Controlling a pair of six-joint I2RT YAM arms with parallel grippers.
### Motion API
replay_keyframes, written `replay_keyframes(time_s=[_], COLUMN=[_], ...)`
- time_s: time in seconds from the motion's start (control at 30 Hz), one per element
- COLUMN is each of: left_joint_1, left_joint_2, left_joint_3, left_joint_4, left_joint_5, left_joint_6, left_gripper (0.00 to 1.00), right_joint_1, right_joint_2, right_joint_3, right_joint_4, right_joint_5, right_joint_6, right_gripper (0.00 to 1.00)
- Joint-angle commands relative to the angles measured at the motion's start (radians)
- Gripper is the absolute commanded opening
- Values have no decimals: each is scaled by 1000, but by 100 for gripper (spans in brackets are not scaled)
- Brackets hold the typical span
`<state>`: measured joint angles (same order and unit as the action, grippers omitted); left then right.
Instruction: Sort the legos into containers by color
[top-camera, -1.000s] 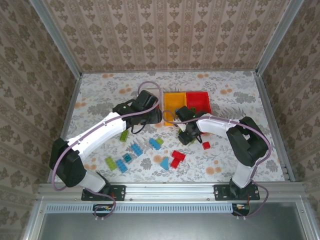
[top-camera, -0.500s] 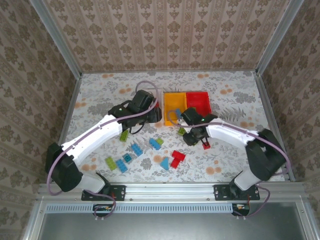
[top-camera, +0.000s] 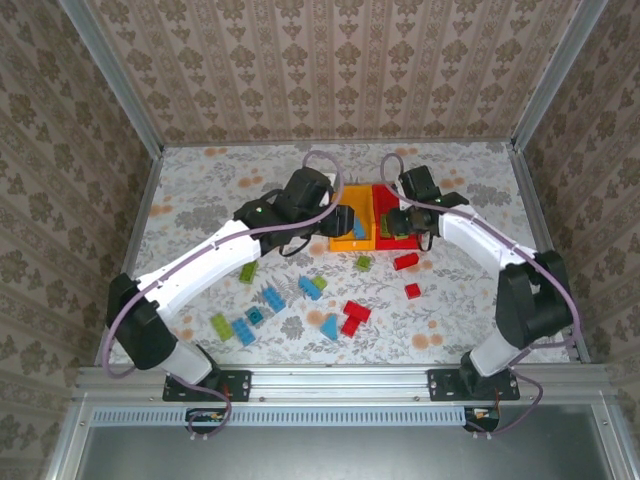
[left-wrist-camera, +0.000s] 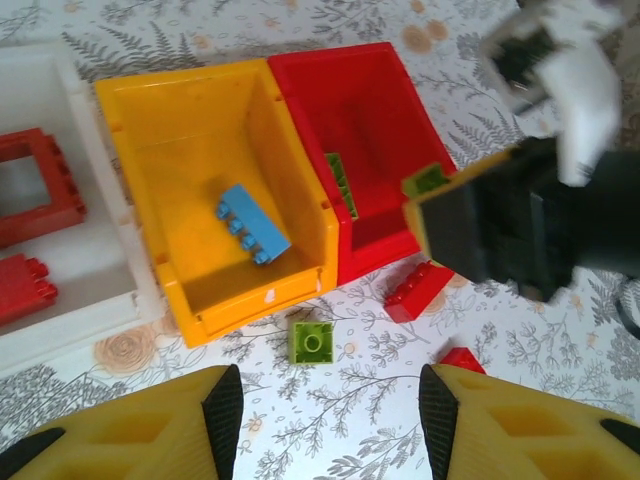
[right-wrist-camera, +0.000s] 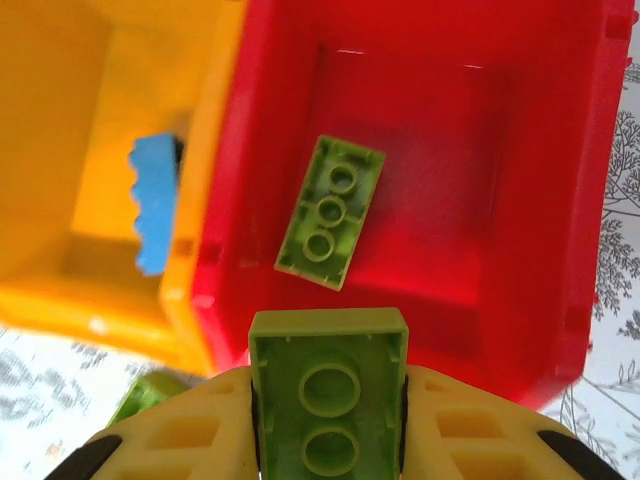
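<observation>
While loose legos (top-camera: 270, 298) lie across the bench (top-camera: 200, 200), the red bin (right-wrist-camera: 560, 200) sits under the right end effector (right-wrist-camera: 328, 440), clamped on a light-green brick (right-wrist-camera: 328, 375); left end effector (left-wrist-camera: 330, 405) gapes wide, empty. Brick's light, rigid, slick: pinch flat sidewalls.

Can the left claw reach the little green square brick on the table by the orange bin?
Probably yes. The open left claw hangs high over the orange bin, with the small light green square plastic brick on the table just past the bin's edge.
</observation>
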<state>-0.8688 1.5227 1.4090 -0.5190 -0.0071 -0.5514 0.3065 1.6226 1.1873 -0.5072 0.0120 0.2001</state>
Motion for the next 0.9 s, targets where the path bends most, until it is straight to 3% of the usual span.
replay_keyframes(time_s=[0.0,0.17,0.37,0.47,0.67,0.87], left_joint_1=[-18,-29,-16,4,79,100], left_joint_2=[20,16,-25,-60,-99,-41], left_joint_3=[51,37,-11,-56,-159,-246], left_joint_4=[8,2,-64,-94,-186,-179], left_joint_5=[17,5,-51,-72,-74,121], left_joint_6=[50,41,22,-11,-138,-191], left_gripper=[52,52,53,54,55,56], right_joint_1=[-24,-35,-27,-19,34,146], right_joint_2=[79,176,165,126,-25,-322], right_joint_3=[65,104,110,116,81,-193], right_joint_4=[14,2,14,8,21,232], right_joint_5=[14,16,6,4,16,-80], right_joint_6=[84,115,105,95,88,69], right_gripper=[26,32,57,61,62,65])
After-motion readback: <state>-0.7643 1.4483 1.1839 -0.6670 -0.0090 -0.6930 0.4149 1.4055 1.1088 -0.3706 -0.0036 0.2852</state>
